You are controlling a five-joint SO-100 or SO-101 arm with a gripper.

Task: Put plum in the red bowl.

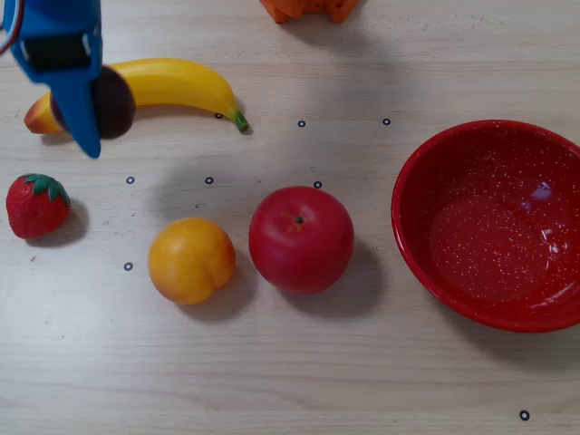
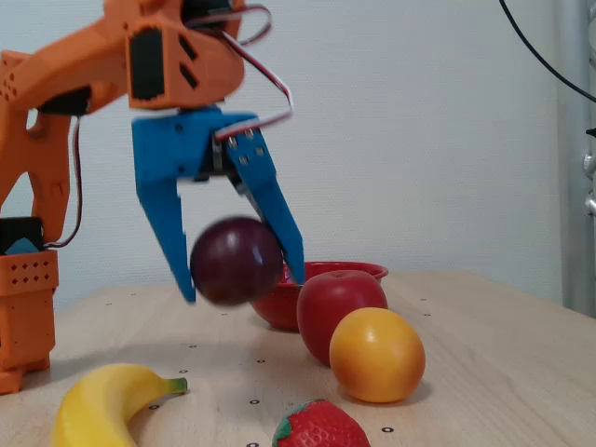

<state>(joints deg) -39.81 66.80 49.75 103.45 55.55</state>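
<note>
You've got the plum (image 2: 236,261) clamped betw. the blue jaws, lifted clear of the tabletop (image 2: 484,372). In overhead view it's above the banana's (image 1: 172,83) left end, well apart from the red bowl (image 1: 426,172).

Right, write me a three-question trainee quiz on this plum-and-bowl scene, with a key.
1. True or false: the plum rests on the table.
2. In the overhead view, which fruit lies nearest the red bowl? A) strawberry B) apple C) banana
3. What is inside the red bowl?

Key:
1. False; it is held in the air by the gripper.
2. B
3. Nothing; it is empty.
</note>
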